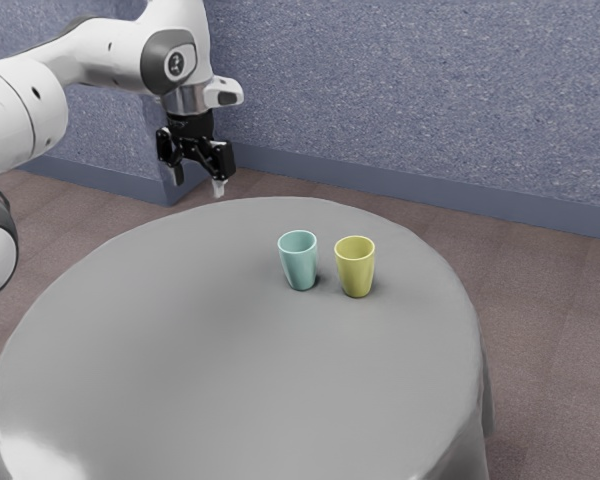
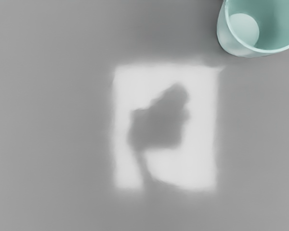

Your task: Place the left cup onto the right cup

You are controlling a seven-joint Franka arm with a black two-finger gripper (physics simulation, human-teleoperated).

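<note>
Robot arm (image 1: 40,90): glossy white rounded links with grey bands at the joints, and a dark grey round joint cap (image 1: 173,62) bearing a small pale mark. Black end effector (image 1: 198,180) with 2 short, pale-tipped fingers (image 1: 218,186), below a white wrist block (image 1: 223,93).

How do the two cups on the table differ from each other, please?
Colour: the teal cup is blue-green, the yellow cup yellow-green. Position: the teal cup stands at the exterior view's left, nearer the gripper; the yellow cup at its right. Both stand upright, apart, and look alike in shape and size.
</note>
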